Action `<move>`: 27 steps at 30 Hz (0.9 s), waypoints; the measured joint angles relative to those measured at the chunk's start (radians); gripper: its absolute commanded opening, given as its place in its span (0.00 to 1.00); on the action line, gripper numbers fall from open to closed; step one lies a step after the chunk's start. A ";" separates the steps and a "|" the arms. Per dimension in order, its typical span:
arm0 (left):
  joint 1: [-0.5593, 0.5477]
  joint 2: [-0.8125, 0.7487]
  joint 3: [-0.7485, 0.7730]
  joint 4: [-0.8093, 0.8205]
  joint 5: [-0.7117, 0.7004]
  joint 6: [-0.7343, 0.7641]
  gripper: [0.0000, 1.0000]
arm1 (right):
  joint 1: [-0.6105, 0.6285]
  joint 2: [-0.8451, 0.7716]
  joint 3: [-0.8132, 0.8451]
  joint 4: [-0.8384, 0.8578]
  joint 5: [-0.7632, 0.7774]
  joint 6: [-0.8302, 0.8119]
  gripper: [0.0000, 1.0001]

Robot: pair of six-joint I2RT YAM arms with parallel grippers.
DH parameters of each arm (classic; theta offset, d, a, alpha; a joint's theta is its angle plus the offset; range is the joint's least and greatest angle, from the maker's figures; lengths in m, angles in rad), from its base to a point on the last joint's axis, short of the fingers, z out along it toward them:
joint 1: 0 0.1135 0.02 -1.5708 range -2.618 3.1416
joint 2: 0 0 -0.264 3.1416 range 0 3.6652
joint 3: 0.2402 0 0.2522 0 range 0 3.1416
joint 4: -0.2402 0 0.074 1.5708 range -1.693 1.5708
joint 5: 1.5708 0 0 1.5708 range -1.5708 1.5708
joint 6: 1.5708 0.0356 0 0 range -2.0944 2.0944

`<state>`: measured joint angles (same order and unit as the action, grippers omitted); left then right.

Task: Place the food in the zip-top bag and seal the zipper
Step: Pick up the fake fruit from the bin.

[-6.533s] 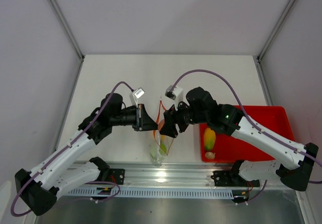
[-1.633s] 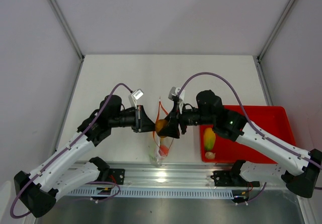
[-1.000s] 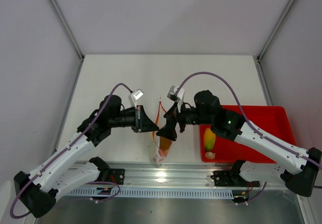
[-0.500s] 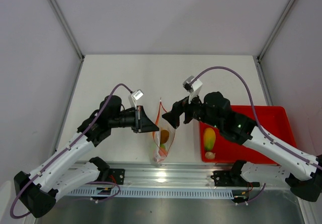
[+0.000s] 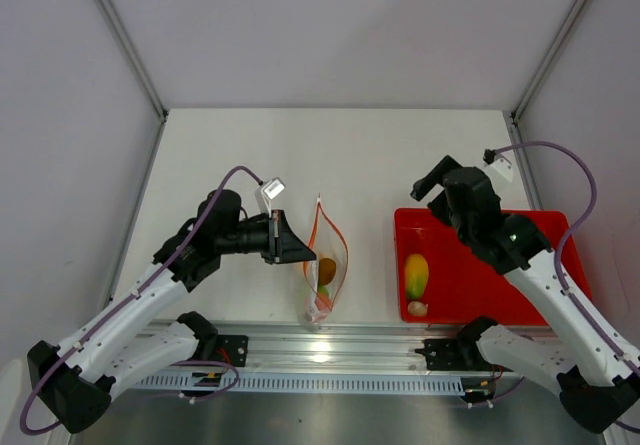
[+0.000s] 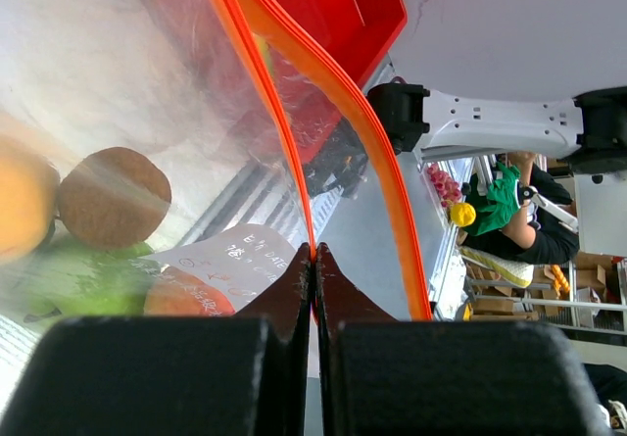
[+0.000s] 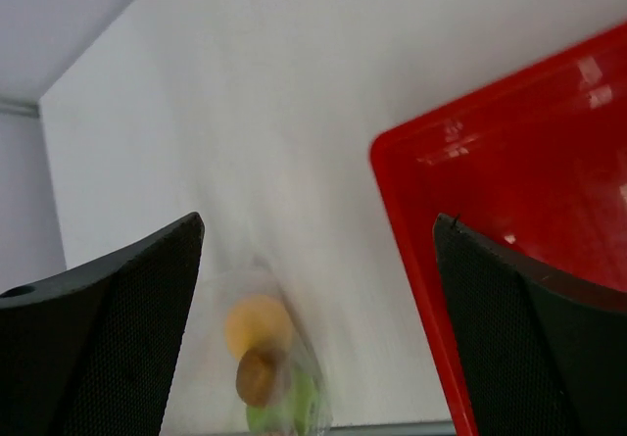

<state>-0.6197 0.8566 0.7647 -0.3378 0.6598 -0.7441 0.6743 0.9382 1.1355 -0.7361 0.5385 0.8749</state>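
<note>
Zip-top bag (image 5: 326, 265) stands mouth-up on the surface (image 5: 330, 155) near the front edge, btwn the arms. Kiwi-like ball (image 6: 113, 196) & green apple (image 6: 69, 274) are inside. Mango (image 5: 416, 275) + tiny beige piece (image 5: 417, 308) lie in the red tray (image 5: 500, 295) to its right.

Left fingers (image 6: 313, 250) are clenched on one side of the zipper (image 6: 266, 113), holding the mouth open. Right fingers (image 5: 430, 180) are spread wide w/ nothing in them, over the tray's far-left corner.

Risks, imo: thin slick film slips from that single pinch, bag flops, smooth round fruit rolls out. The long oval mango may snag the narrow, floppy mouth. Tray looks rigid, glossy.
</note>
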 measured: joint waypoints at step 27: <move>0.000 -0.014 -0.019 0.006 0.000 0.000 0.01 | -0.266 0.105 -0.296 -0.275 -0.366 0.302 0.99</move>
<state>-0.6197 0.8429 0.7460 -0.3317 0.6598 -0.7437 0.4080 1.0435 0.8394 -1.0107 0.1722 1.1767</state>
